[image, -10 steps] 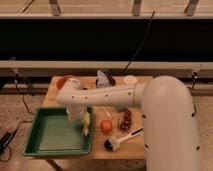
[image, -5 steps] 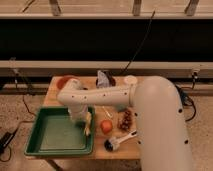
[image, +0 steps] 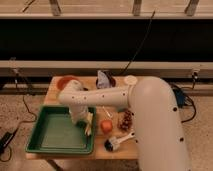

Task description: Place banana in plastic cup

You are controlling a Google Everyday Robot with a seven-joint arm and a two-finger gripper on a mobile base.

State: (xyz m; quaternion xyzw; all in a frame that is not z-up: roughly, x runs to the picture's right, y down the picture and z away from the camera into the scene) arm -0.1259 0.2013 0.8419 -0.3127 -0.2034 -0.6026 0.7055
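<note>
The gripper (image: 83,119) has been carried to the green tray's (image: 52,134) right rim; whether the banana (image: 88,125) is gripped cannot be told; placing is judged pending.

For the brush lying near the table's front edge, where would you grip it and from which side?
I'd grip the brush by its slim white handle, mid-length, coming from above and closing across it: it lies flat, dark head toward the tray. The gripper hangs at the tray's right rim.
</note>
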